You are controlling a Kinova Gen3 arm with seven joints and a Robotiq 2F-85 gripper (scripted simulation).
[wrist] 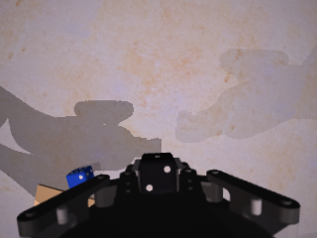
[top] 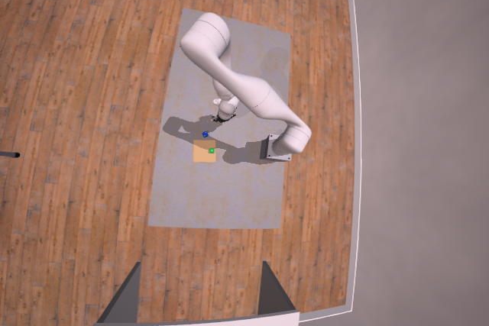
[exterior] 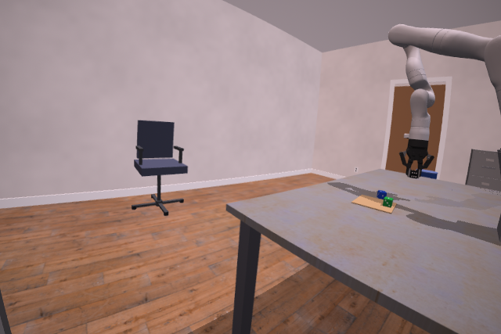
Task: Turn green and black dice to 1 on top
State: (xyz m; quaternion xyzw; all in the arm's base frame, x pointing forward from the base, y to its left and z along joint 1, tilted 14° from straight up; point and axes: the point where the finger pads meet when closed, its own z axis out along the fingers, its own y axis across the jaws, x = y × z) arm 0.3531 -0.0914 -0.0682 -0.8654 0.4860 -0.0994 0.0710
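Note:
My gripper (top: 224,119) (exterior: 412,173) (wrist: 158,168) is shut on the black die (exterior: 412,174) (wrist: 158,173) and holds it above the table, beyond the blue die and the mat. The black die shows two white pips to the wrist camera and several to the exterior view. The green die (top: 212,150) (exterior: 387,202) rests on the tan mat (top: 199,156) (exterior: 365,202) (wrist: 47,194), near one edge; one pale pip seems to show on its top. The blue die (top: 205,133) (exterior: 381,194) (wrist: 80,177) lies on the table just off the mat, with several pips on top.
The grey table (top: 213,200) (exterior: 323,225) carries the mat, which looks flat. The arm base (top: 272,153) stands at the table's right side in the top view. Arm shadows cross the table and part of the mat. A chair (exterior: 160,160) stands away on the floor.

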